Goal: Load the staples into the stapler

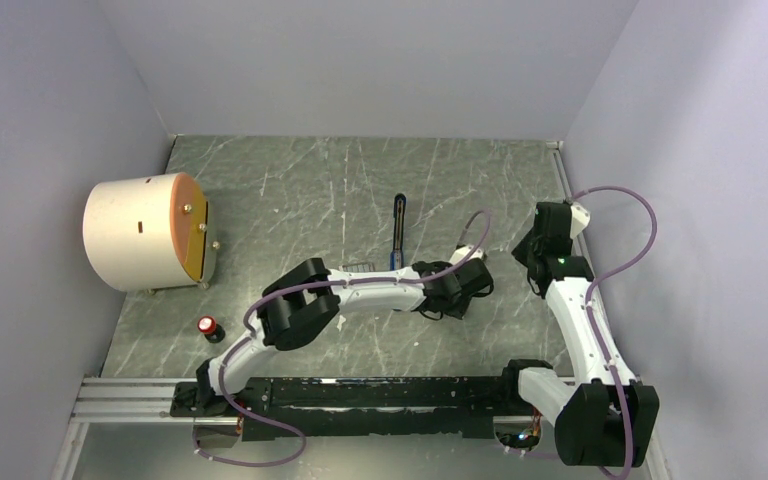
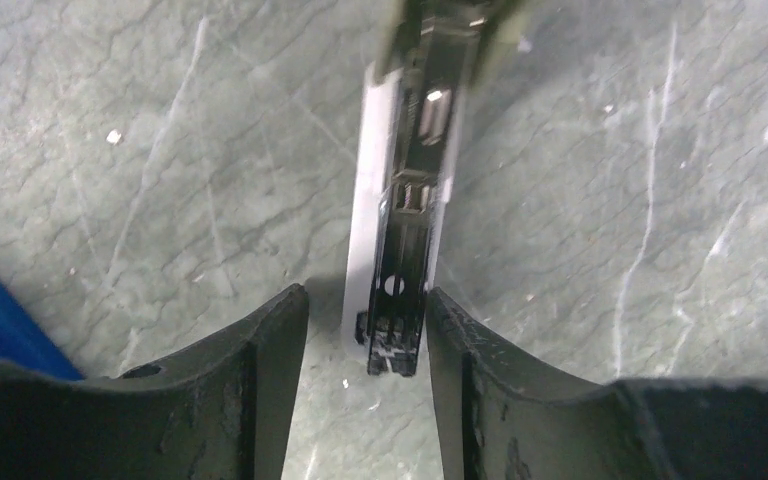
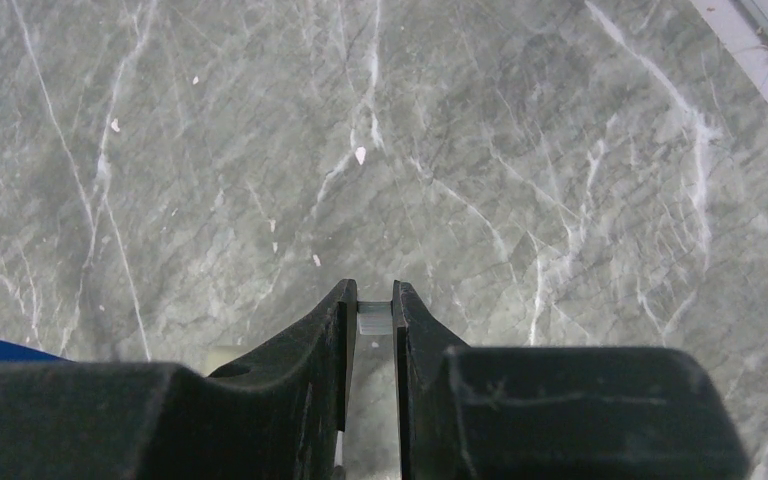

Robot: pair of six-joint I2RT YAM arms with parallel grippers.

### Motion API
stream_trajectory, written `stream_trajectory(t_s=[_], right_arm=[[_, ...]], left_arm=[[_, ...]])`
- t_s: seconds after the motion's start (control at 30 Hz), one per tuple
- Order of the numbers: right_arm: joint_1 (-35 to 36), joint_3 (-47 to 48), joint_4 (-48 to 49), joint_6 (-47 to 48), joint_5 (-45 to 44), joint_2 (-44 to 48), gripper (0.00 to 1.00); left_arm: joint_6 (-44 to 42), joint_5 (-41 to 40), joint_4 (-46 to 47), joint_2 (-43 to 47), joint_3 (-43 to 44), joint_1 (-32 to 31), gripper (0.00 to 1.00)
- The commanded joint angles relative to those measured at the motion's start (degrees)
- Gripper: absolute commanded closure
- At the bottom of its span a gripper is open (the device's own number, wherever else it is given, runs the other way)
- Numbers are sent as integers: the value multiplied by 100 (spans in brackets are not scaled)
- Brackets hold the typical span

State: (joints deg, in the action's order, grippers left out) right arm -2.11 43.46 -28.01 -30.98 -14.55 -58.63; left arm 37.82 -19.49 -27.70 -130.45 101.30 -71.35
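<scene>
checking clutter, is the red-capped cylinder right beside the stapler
No, the red-capped cylinder stands at the near left, well apart from the stapler lying farther back in the middle.

Plain pale lavender walls (image 1: 360,60) boxed the setup in on three sides. The tabletop (image 1: 290,190) was dark grey-green marble-look stuff with white veins, a silver rail (image 1: 120,400) ran along its near edge, lighting soft and even.

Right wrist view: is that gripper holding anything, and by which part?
Yes. The right gripper pinches a pale-grey strip, probably staples, between its fingertips; only one end shows, so where along it cannot be told.
</scene>
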Motion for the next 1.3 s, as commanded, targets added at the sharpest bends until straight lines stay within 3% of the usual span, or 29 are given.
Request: stream_trajectory(t_s=[0.0,0.33,0.47,0.53,0.87,1.03,1.27], right_arm=[[-53,-87,128,-9,97,56,78],[-48,-144,113,-20,215,36,78],[-50,-126,108,-7,223,27,78],[-51,-132,111,-4,233,27,78],[-51,-156,164,-5,277,-16,78],[-45,-153,176,-4,294,0,78],[-45,-138,156,4,319,-5,78]], left_arm=[[-135,-25,-81,270,-305,-11,51],[-438,417,640,481,-552,-9,57],[-885,46,464,385,-309,25,39],[-1164,114,562,393,-314,90,35],[-2062,966,881,233,-366,157,49],[-2273,911,680,122,-242,152,50],[-2134,613,421,108,-235,156,63]])
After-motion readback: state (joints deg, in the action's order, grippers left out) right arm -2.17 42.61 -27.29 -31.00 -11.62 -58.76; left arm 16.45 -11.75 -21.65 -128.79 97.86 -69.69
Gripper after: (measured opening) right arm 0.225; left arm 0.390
